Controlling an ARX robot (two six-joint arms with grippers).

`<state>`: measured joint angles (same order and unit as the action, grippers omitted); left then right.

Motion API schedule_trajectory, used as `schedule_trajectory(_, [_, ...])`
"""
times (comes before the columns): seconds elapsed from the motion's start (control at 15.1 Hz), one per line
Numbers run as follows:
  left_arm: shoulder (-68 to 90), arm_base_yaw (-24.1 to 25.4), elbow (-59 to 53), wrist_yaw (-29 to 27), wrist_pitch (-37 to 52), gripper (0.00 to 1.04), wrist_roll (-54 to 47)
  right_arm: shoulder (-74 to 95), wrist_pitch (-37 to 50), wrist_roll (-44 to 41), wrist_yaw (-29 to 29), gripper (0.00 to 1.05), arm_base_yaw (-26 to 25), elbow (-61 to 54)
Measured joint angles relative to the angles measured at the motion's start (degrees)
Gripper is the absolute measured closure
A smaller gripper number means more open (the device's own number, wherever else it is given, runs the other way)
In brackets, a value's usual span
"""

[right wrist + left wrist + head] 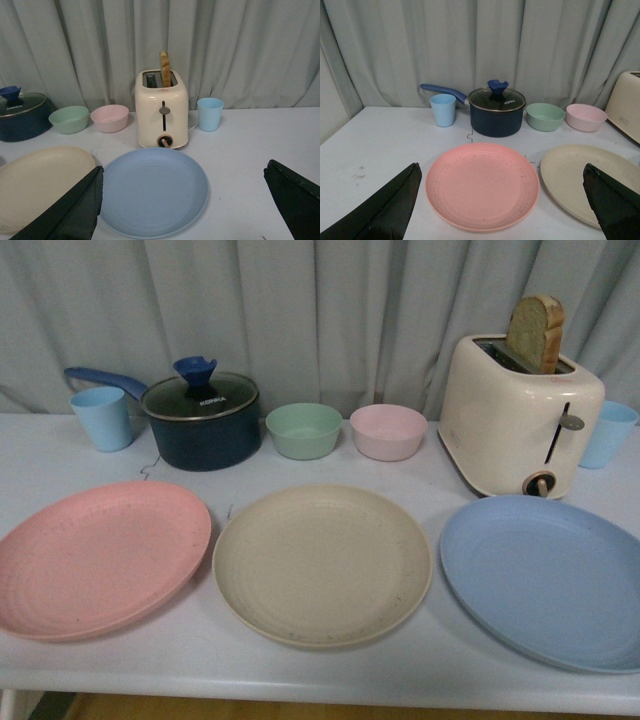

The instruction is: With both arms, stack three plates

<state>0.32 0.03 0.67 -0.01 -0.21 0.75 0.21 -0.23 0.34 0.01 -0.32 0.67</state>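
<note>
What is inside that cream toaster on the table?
A slice of bread stands upright in one slot of the toaster, its top sticking out. Its lower part is hidden inside. The other slot looks empty, though its bottom cannot be seen.

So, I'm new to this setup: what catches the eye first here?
Three large plates lie side by side on the table: pink plate left, beige plate middle, blue plate right. Behind the blue plate stands a cream toaster with bread sticking up.
</note>
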Motion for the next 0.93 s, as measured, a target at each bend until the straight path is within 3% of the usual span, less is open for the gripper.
schedule_trajectory(0.8, [0.00,0.00,0.00,0.00,0.00,0.07,0.00,0.00,0.02,0.00,0.00,0.06,0.00,0.00])
schedule_trajectory(0.86, [2.32,-1.68,2.34,-4.70,-7.56,0.07,-0.52,0.00,0.00,0.00,0.00,0.06,0.00,0.00])
schedule_trajectory(0.93, [15.54,-0.17,7.93,-9.99,-11.74,0.07,-1.97,0.00,0.11,-0.07,-0.07,0.06,0.00,0.00])
